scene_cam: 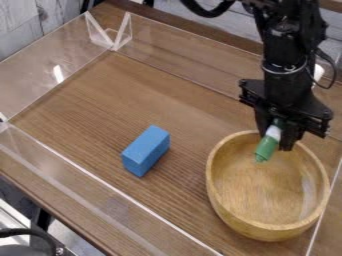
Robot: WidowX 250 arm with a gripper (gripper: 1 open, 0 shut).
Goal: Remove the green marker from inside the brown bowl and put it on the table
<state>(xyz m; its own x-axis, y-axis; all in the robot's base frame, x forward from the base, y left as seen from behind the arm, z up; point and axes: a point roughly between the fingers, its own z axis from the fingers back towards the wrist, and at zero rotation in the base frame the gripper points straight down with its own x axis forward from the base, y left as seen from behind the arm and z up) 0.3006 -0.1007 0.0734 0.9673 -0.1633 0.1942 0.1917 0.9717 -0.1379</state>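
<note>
The green marker (267, 148) hangs nearly upright, green end down, pinched at its white top by my gripper (277, 130), which is shut on it. It is held just above the far left part of the brown bowl (241, 205), a wide shallow wooden bowl at the lower right of the table (120, 100). The black arm comes down from the top right and hides the bowl's far rim behind it.
A blue rectangular block (146, 150) lies on the table left of the bowl. Low clear acrylic walls (60, 60) border the tabletop at the back, left and front. A table edge runs behind the arm at the right.
</note>
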